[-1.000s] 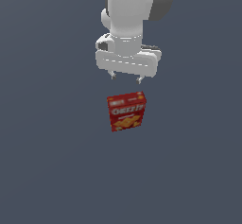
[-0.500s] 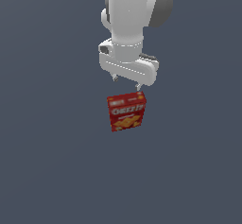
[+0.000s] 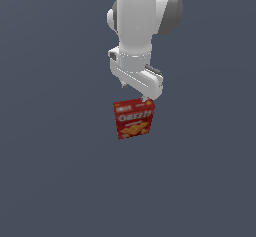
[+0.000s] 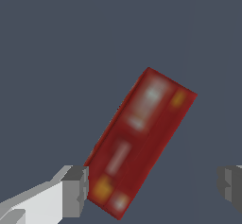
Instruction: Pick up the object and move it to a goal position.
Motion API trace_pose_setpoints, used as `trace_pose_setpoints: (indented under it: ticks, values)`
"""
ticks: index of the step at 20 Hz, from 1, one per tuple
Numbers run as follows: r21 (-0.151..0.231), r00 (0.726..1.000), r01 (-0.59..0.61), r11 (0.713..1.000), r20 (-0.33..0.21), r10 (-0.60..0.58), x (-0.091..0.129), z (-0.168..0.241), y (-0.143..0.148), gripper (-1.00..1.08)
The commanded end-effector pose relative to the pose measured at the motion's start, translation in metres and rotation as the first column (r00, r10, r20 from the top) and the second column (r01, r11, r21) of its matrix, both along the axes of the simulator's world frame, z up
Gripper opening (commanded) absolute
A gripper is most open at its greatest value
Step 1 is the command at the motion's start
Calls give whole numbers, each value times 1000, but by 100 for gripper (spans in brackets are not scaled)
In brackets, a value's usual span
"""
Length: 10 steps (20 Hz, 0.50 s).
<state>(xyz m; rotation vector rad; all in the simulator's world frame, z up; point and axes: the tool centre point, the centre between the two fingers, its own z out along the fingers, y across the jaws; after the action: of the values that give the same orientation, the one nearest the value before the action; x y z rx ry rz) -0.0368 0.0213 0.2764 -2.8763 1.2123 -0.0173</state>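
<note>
A red cracker box (image 3: 134,118) stands on the dark grey surface (image 3: 55,181) near the middle of the exterior view, its front face turned toward that camera with white lettering across the upper half and orange square crackers pictured below. It sits slightly askew rather than square to the view, its top edge tipping down toward the exterior view's left. Directly above it hangs the white arm (image 3: 141,16), coming down from the top of the picture, with the gripper (image 3: 135,92) at its lower end, just over the top edge of the box; in that view one short dark fingertip (image 3: 147,100) seems to meet the box's top right corner, though whether it truly touches is too fine to tell. The wrist view looks down on the narrow top of the box (image 4: 142,140) (blurred, with pale patches and small orange spots), which lies at a slant between the two fingers. The jaws are spread apart, wider than the box: one grey pad (image 4: 75,191) sits right beside the box's near corner, while the other pad (image 4: 230,183) is well apart from it at the picture's edge, with bare surface in between. Nothing is clasped.
</note>
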Motion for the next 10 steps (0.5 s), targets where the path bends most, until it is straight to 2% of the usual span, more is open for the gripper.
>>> trace_pose_setpoints:
  ticks: [1,5,10]
  values:
    - [-1,998,64,998,-3,-64,1,-4,0,100]
    - [-2,987,163,987,-7,-163,3,-10,1,100]
    - [-5,959,284,959,-12,-284,5,-18,2,100]
